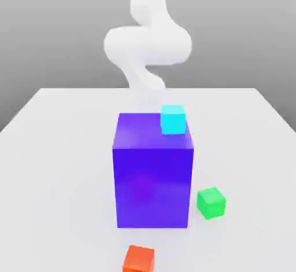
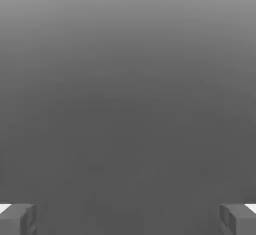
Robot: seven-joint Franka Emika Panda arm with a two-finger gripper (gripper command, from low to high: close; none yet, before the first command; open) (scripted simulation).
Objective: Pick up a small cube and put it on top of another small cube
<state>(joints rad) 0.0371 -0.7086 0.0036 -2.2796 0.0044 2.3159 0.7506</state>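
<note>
The small magenta-pink cube is out of view. In the exterior view a small cyan cube shows at the far right corner of the large purple-blue cube's top; I cannot tell whether it rests on it or sits behind it. A small green cube lies on the table right of the large cube, and a small orange-red cube lies in front of it. In the hand view my gripper is open, its fingertips far apart with nothing between them, facing plain grey background.
The white arm rises behind the large cube, which hides the table behind it. The white table ends at a far edge behind the arm.
</note>
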